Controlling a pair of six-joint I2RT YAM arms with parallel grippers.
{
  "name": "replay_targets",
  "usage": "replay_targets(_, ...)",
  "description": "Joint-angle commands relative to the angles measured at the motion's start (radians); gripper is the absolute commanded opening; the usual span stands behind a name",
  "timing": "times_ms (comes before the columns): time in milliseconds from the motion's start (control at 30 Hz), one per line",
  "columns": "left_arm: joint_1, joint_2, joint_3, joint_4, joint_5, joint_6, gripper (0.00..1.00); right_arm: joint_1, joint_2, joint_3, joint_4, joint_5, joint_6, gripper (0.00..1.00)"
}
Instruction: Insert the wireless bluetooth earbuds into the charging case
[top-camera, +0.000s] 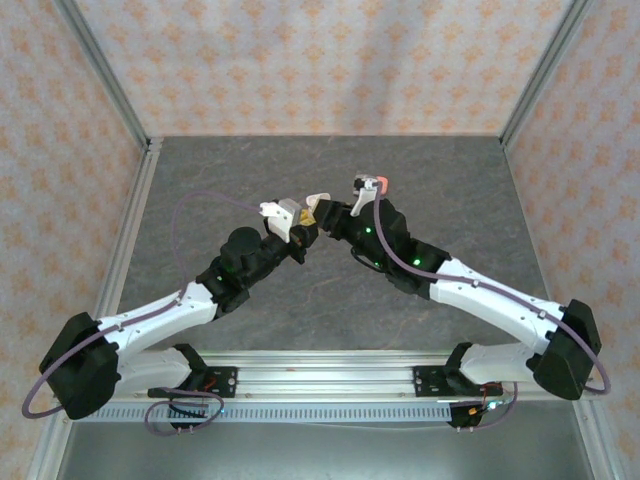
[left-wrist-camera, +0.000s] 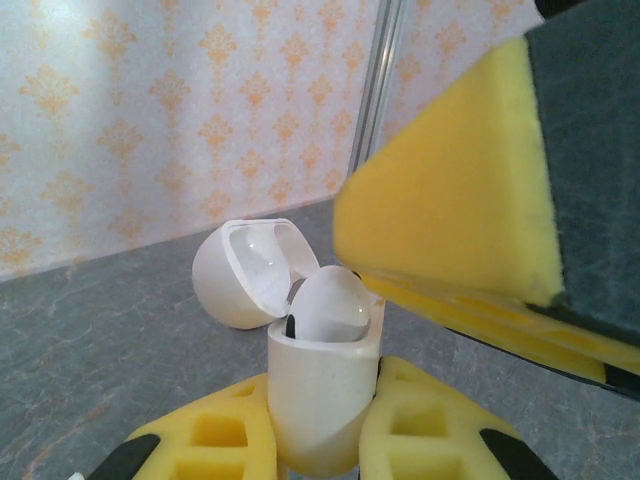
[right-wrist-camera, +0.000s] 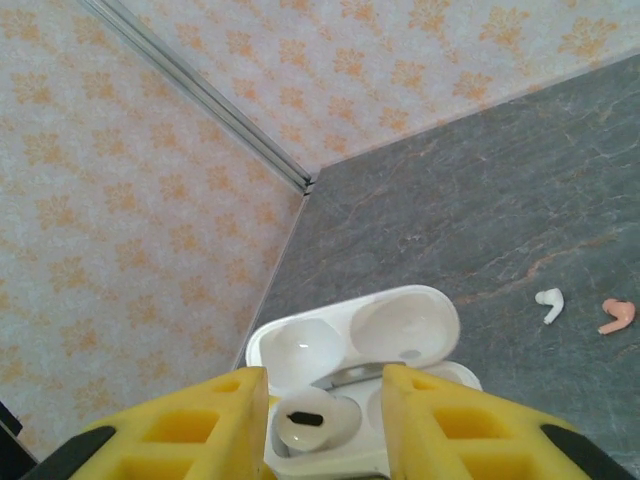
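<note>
Left gripper (left-wrist-camera: 318, 442) clamps the case (left-wrist-camera: 322, 375); right gripper (right-wrist-camera: 325, 400), parted, hovers over the seated earbud (right-wrist-camera: 305, 420); 2 loose earbuds (right-wrist-camera: 549, 304) beyond.

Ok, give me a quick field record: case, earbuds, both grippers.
charging case: white, upright, lid open
left gripper: shut on charging case
right gripper: open, close to the case's open top
seated earbud: white, in one slot
loose white earbud: lying on table
coral earbud: on table beside it, apart
</note>
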Motion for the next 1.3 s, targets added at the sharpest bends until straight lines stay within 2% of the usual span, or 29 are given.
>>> replay_targets(0,-0.006,-0.041,0.046,0.077,0.015,0.033,0.00,0.010,-0.031,0.035,-0.068,0.033,-0.011,0.36)
replay_targets(133,0.005,-0.066,0.041,0.038,0.056,0.075,0.00,0.010,-0.065,0.096,-0.158,0.049,-0.064,0.39)
replay_targets(367,0.111,-0.162,-0.002,-0.022,0.165,0.048,0.00,-0.008,-0.015,0.285,-0.409,0.074,-0.178,0.45)
replay_targets(467,0.158,-0.234,-0.033,-0.071,0.185,0.045,0.00,-0.061,0.008,0.336,-0.480,0.041,-0.178,0.47)
replay_targets(600,0.198,-0.344,-0.081,-0.156,0.182,0.048,0.00,-0.171,0.077,0.390,-0.571,-0.072,-0.148,0.48)
replay_targets(733,0.203,-0.464,-0.108,-0.278,0.177,0.064,0.00,-0.249,0.219,0.462,-0.647,-0.191,-0.144,0.48)
replay_targets(933,0.203,-0.624,-0.156,-0.415,0.195,0.051,0.00,-0.268,0.501,0.612,-0.680,-0.311,-0.161,0.47)
replay_targets(1100,0.202,-0.641,-0.159,-0.470,0.278,0.039,0.00,-0.268,0.723,0.745,-0.691,-0.347,-0.164,0.44)
replay_targets(1267,0.202,-0.677,-0.182,-0.467,0.256,0.053,0.00,-0.266,0.904,0.881,-0.734,-0.329,-0.183,0.42)
